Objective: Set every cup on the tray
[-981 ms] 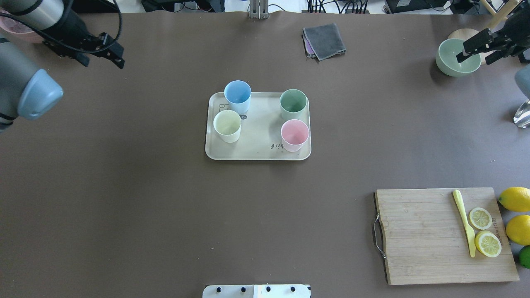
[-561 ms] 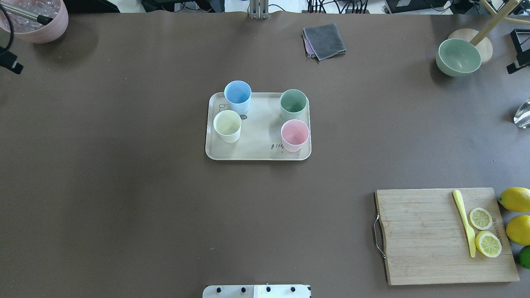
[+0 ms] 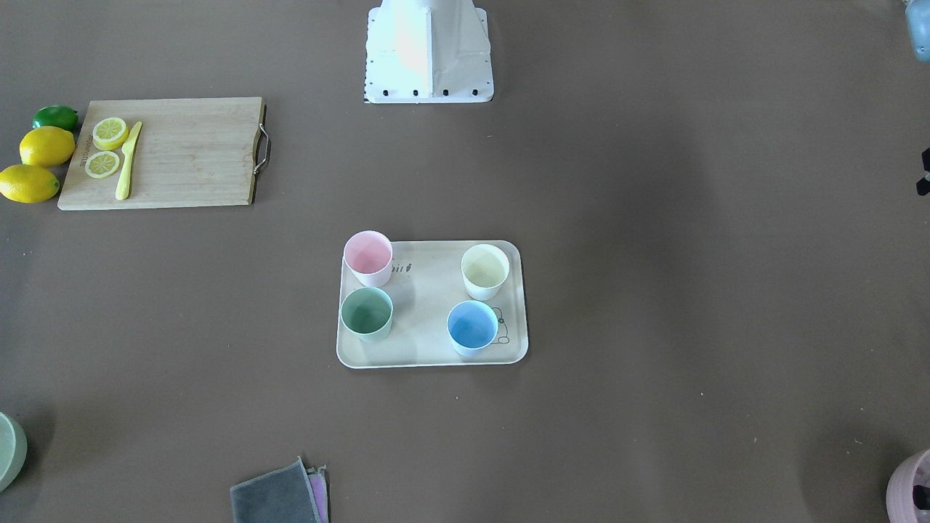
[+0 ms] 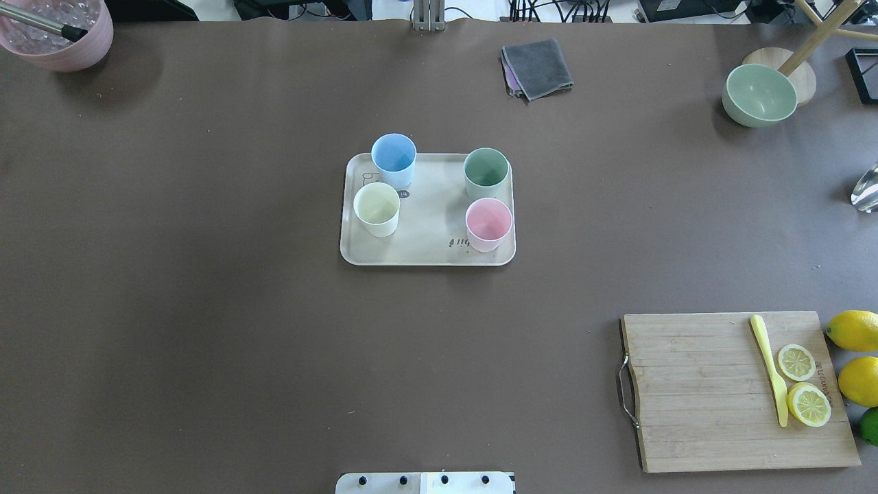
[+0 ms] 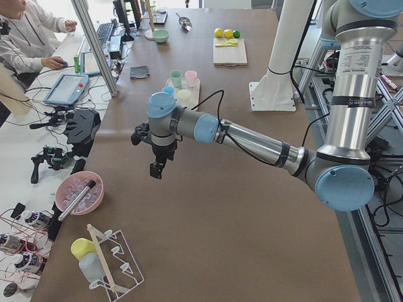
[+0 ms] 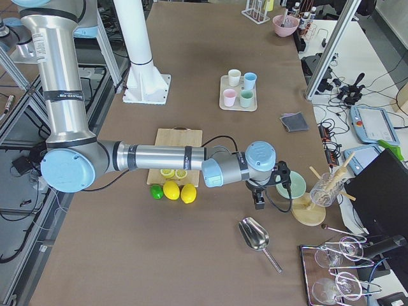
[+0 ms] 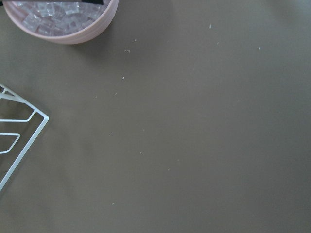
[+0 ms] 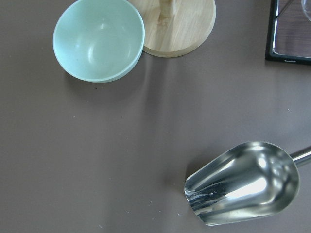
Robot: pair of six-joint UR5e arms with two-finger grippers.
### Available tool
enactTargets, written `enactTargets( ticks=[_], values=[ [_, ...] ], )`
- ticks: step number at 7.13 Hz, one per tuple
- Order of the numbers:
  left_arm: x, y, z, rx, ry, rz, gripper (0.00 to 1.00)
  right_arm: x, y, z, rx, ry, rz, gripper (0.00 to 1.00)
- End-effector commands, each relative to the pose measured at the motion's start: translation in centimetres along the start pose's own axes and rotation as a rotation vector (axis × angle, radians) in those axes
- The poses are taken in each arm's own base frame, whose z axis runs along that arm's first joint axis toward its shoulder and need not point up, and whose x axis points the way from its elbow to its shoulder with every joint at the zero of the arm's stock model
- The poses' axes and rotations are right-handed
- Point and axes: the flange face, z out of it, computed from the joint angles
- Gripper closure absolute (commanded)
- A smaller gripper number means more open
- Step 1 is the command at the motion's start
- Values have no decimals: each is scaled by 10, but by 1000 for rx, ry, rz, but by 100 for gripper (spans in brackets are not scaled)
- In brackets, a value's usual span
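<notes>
The cream tray [image 4: 425, 248] lies at the table's middle. All four cups stand upright on it: blue [image 4: 394, 152] at its far left, cream-white [image 4: 376, 204] near left, sage green [image 4: 486, 169] far right, pink [image 4: 488, 219] near right. The front-facing view shows the same tray [image 3: 429, 343] and cups. My left gripper [image 5: 156, 168] hangs over bare table far off to the left, near the pink bowl. My right gripper [image 6: 259, 199] hangs far off to the right, by the green bowl. Both show clearly only in the side views, and both are open.
A wooden cutting board [image 4: 699, 391] with lemon slices and a yellow knife lies near right, with lemons beside it. A green bowl [image 4: 759, 95] stands far right, a pink bowl of ice [image 4: 58, 31] far left, a grey cloth [image 4: 537, 67] at the back. A metal scoop [image 8: 243, 182] lies under the right wrist.
Both arms have drawn out of the overhead view, the left one to the left, the right one to the right. The tray and the four cups have not moved.
</notes>
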Motion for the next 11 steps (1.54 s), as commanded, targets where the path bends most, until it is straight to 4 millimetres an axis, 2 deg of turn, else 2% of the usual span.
enactTargets(
  ticks=[1,4,11],
  values=[
    [-4,11,3,-8,-1,-5,2,15,12,-5,0,8,-2,0],
    [-6,18,7,-19,7,-15,2,16,15,0,-9,7,1,0],
    [-1,16,1,-6,4,3,2,17,15,-2,-7,6,3,0]
  ],
)
